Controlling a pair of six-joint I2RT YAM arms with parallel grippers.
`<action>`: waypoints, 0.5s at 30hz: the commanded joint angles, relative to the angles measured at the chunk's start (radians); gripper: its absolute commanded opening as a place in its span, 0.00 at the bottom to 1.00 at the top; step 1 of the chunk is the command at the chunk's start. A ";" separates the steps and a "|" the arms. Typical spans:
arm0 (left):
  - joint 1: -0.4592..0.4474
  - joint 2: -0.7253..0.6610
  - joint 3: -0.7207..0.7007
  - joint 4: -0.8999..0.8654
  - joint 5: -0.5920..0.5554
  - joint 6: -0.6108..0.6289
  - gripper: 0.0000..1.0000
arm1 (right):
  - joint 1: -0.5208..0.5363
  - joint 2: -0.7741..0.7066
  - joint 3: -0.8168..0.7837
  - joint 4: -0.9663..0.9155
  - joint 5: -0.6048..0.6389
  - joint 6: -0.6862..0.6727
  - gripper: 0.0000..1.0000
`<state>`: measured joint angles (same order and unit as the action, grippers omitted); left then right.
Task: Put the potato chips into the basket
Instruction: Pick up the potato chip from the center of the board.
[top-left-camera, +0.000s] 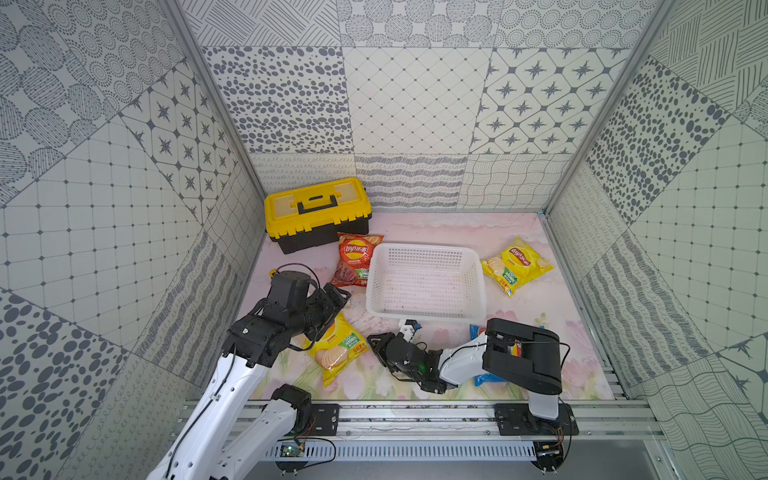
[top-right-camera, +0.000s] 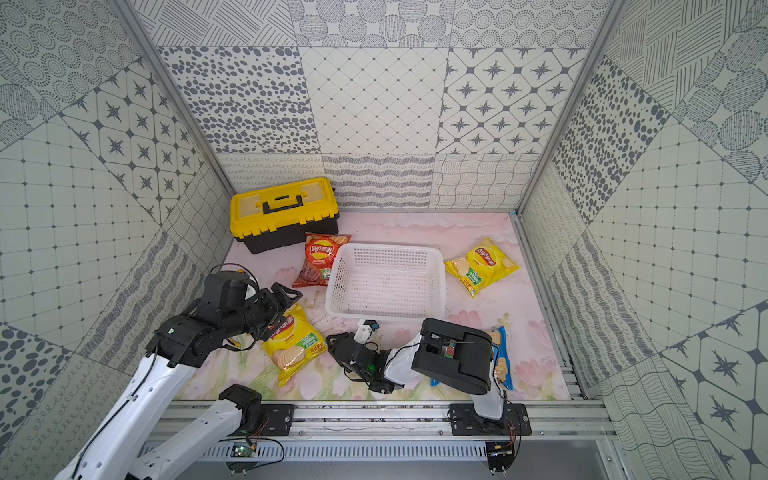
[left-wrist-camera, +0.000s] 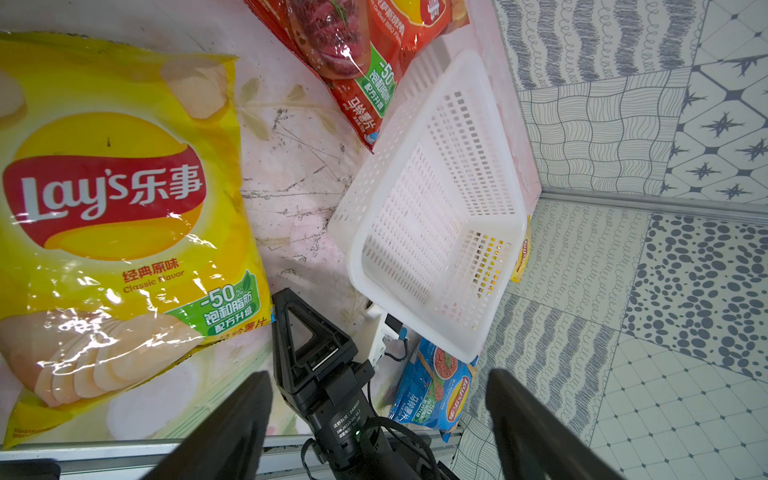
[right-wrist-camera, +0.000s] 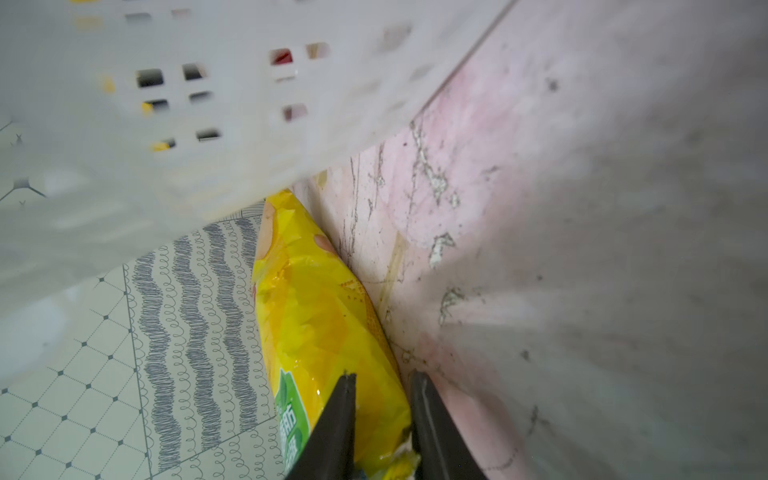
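While all 4 glossy, crinkled chip bags lie on the pink flowered table (top-left-camera: 540, 307), the white plastic basket (top-left-camera: 424, 249) with grid walls stands among them. The right gripper (right-wrist-camera: 382, 376) pinches the edge of the near yellow bag (right-wrist-camera: 324, 316), low beside the basket wall. The left gripper (left-wrist-camera: 378, 374) hangs above that bag, jaws released. The red bag (top-left-camera: 353, 262) lies between the basket and the hard yellow toolbox (top-left-camera: 318, 212). The right arm covers much of the blue bag (left-wrist-camera: 432, 390), and the far yellow bag (top-left-camera: 517, 264) lies beside the basket's opposite end.
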<state>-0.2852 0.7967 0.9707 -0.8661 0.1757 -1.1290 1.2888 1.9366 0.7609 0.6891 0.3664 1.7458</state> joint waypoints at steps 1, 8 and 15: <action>0.004 -0.002 -0.006 -0.026 -0.002 0.028 0.86 | 0.000 0.013 0.015 0.044 -0.024 -0.001 0.20; 0.005 -0.003 -0.018 -0.015 -0.004 0.023 0.86 | 0.007 -0.024 0.017 0.031 -0.075 -0.007 0.03; 0.005 0.001 -0.004 -0.018 -0.015 0.046 0.86 | 0.002 -0.104 0.071 -0.072 -0.160 -0.060 0.00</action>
<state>-0.2852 0.7967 0.9543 -0.8719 0.1749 -1.1248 1.2896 1.8942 0.7822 0.6308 0.2581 1.7279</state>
